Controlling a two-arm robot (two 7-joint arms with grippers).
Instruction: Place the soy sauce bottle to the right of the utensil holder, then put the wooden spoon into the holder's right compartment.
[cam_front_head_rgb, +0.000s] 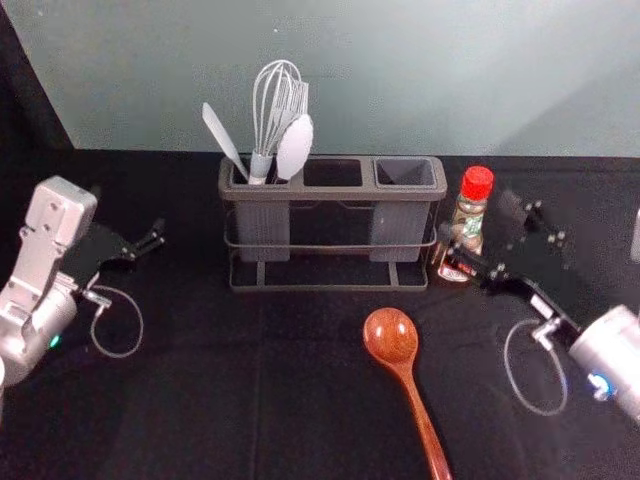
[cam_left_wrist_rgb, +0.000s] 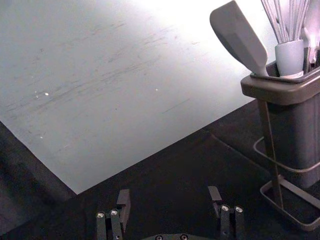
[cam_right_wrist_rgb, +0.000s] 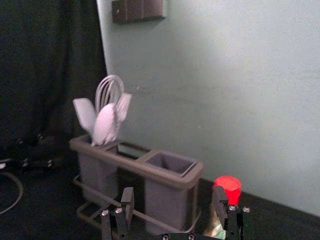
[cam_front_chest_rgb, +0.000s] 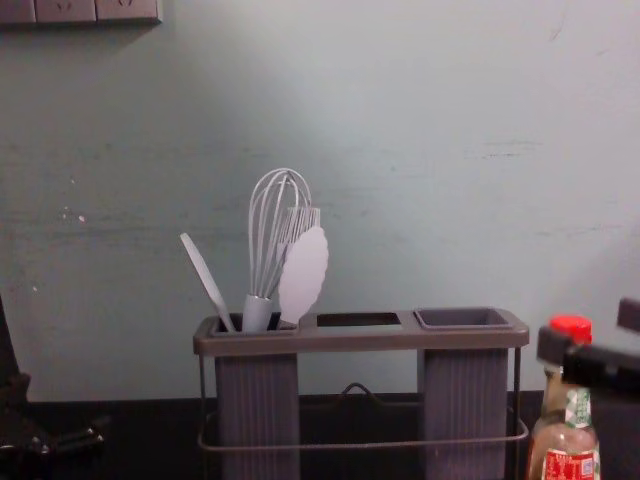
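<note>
The soy sauce bottle (cam_front_head_rgb: 468, 222), red-capped, stands upright just right of the grey utensil holder (cam_front_head_rgb: 330, 290). My right gripper (cam_front_head_rgb: 503, 238) is beside the bottle on its right, one finger in front of it; in the right wrist view the gripper (cam_right_wrist_rgb: 173, 202) is open, with the bottle's red cap (cam_right_wrist_rgb: 228, 189) behind one finger. The wooden spoon (cam_front_head_rgb: 392, 338) lies before the holder, bowl toward it. The holder's right compartment (cam_front_chest_rgb: 462, 318) holds nothing visible. My left gripper (cam_front_head_rgb: 150, 242) waits left of the holder; its wrist view shows the gripper (cam_left_wrist_rgb: 169, 200) open.
A whisk (cam_front_head_rgb: 275, 105), a white spatula (cam_front_head_rgb: 222, 138) and other white utensils stand in the holder's left compartment. Behind the black-covered table rises a pale wall (cam_front_chest_rgb: 420, 200), with a socket panel (cam_front_chest_rgb: 98, 10) in the chest view's upper left.
</note>
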